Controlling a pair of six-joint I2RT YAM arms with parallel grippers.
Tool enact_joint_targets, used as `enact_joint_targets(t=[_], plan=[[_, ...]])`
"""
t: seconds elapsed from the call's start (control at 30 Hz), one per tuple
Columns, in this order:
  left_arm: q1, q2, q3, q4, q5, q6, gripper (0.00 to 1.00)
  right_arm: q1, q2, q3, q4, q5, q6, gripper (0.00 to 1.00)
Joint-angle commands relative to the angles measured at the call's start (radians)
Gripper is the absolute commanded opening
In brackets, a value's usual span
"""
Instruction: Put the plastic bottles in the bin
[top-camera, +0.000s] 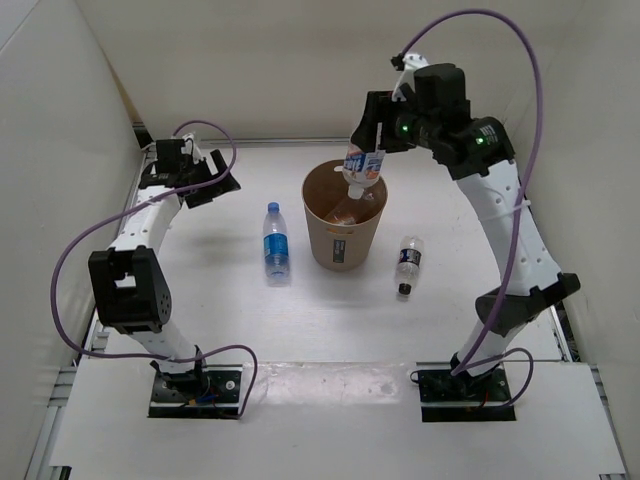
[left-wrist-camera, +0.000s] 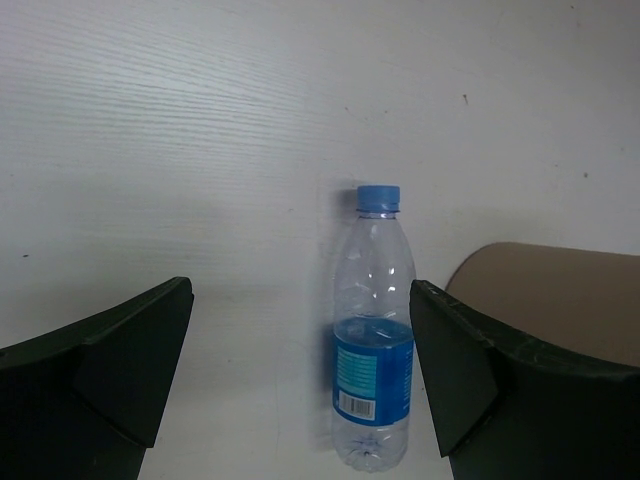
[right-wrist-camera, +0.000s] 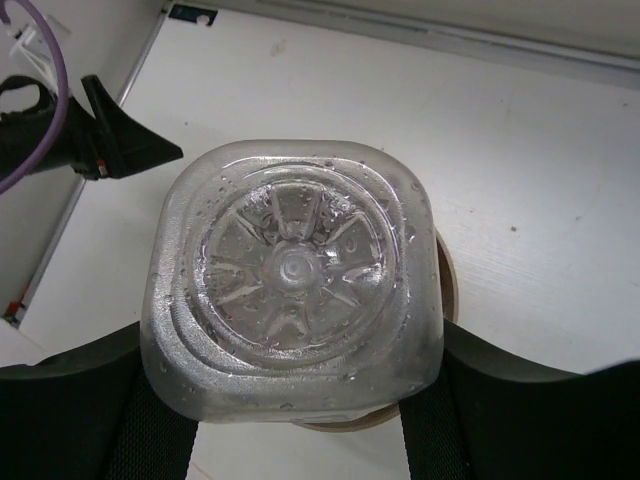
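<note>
My right gripper (top-camera: 370, 148) is opening on a clear plastic bottle (top-camera: 362, 166) and holds it neck down over the mouth of the round tan bin (top-camera: 345, 240). From the right wrist, the bottle's squarish ribbed base (right-wrist-camera: 290, 280) fills the view between my fingers, with the bin rim (right-wrist-camera: 447, 285) peeking out behind. A blue-labelled bottle (top-camera: 275, 243) lies left of the bin. My left gripper (top-camera: 212, 186) stands open beyond it. The left wrist view has that bottle (left-wrist-camera: 373, 350) lying ahead of the open gripper (left-wrist-camera: 300, 305), near the right finger. A dark-capped bottle (top-camera: 407, 263) lies right of the bin.
White walls close in the table on the left, back and right. The left arm's purple cable (top-camera: 70, 260) loops out over the left edge. The bin's side (left-wrist-camera: 560, 290) shows behind the left gripper's right finger.
</note>
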Motion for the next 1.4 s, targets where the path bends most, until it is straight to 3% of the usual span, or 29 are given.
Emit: enact_joint_targets(t=[0.0,0.03,0.07,0.2,0.33,0.5,0.63,0.77,0.93,1.37], plan=[[-0.006,-0.042,-0.033,0.065,0.093,-0.005,1.0,0.029,0.008,-0.004,0.023,-0.006,-0.037,0.61],[-0.008,-0.044,-0.062,0.099,0.109,-0.011,1.0,0.046,0.008,-0.001,0.004,0.02,-0.034,0.71],[-0.012,-0.047,-0.073,0.129,0.123,-0.017,1.0,0.051,0.01,0.0,-0.01,0.029,-0.036,0.9],[-0.02,-0.073,-0.126,0.203,0.196,-0.034,1.0,0.059,-0.005,0.038,-0.033,0.086,-0.045,0.9],[-0.041,-0.07,-0.105,0.141,0.227,0.009,1.0,-0.007,-0.038,0.134,-0.071,0.109,0.01,0.9],[-0.133,-0.093,-0.148,0.127,0.253,0.035,1.0,-0.159,-0.179,-0.073,0.042,0.046,0.064,0.9],[-0.199,-0.096,-0.195,0.133,0.272,0.051,1.0,-0.239,-0.209,-0.144,-0.003,-0.057,0.113,0.9],[-0.235,-0.062,-0.202,0.095,0.247,0.092,1.0,-0.248,-0.234,-0.175,-0.028,-0.061,0.111,0.9],[-0.273,0.033,-0.096,-0.023,0.169,0.124,1.0,-0.283,-0.242,-0.184,-0.04,-0.1,0.111,0.9],[-0.293,0.11,-0.082,-0.085,0.074,0.12,1.0,-0.408,-0.298,-0.244,-0.066,-0.195,0.119,0.9]])
